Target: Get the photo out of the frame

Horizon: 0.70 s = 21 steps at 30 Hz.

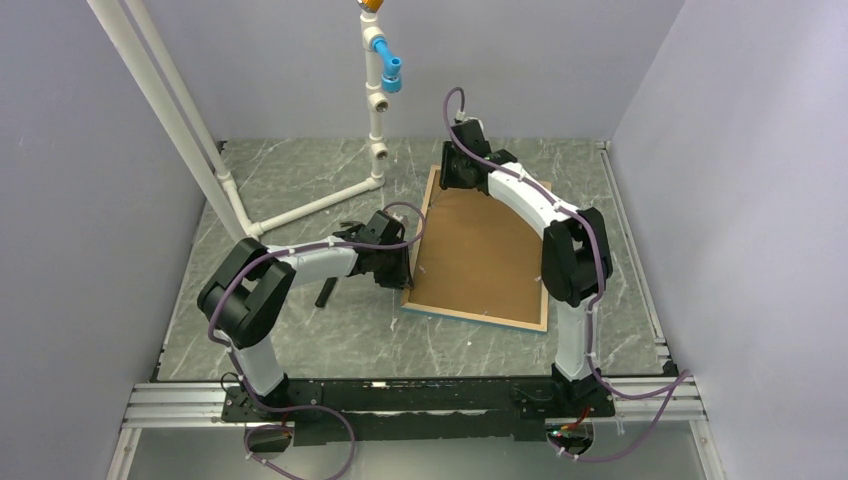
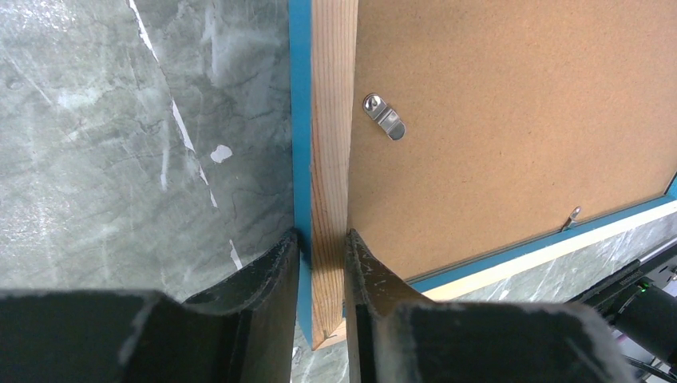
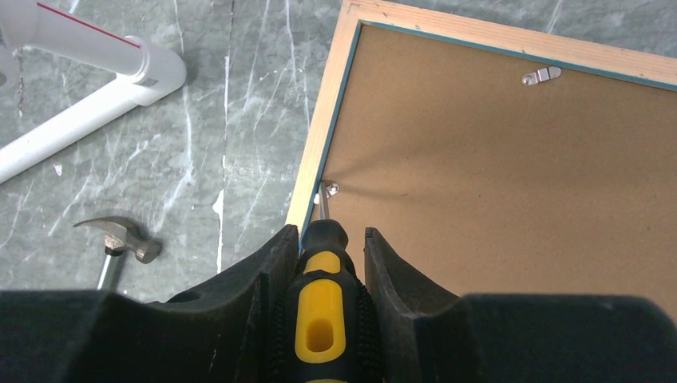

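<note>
The frame lies face down on the table, its brown backing board facing up. The photo is hidden under the board. My left gripper is shut on the frame's pale wood rim close to the near-left corner, one finger on the turquoise outer side and one on the board side. My right gripper is shut on a yellow-and-black screwdriver. The screwdriver's tip rests at a small metal clip on the frame's left inner edge.
More metal clips hold the board. A hammer lies on the marble table left of the frame. A white pipe stand rises behind, with its foot close to the frame's far-left corner.
</note>
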### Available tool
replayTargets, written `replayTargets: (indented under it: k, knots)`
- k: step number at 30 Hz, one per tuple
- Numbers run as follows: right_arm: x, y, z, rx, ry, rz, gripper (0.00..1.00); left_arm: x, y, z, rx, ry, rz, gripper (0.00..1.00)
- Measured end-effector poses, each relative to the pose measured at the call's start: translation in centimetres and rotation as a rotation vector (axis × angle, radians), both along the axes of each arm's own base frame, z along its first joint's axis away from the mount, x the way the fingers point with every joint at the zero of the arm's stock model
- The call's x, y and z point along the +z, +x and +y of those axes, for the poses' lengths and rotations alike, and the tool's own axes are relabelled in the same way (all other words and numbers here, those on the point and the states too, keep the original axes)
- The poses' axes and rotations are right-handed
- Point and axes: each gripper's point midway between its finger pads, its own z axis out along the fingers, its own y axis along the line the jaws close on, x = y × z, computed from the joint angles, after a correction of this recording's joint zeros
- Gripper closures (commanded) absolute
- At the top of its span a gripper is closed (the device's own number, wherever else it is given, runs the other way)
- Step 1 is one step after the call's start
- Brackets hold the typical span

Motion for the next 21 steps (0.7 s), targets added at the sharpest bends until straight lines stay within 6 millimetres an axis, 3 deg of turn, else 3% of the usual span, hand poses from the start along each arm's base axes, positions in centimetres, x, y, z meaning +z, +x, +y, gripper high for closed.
replayTargets:
  k: [14,21]
  knots:
    - [0.2,-1.2,0.3,0.002,-0.131,0.018,1.0,0.0,0.0,0.0,0.003,-0.001,0.002,0.73]
    - [0.7,-2.0,0.5,-0.005,-0.166,0.015,1.0,0.0,0.0,0.0,0.004,0.001,0.0,0.68]
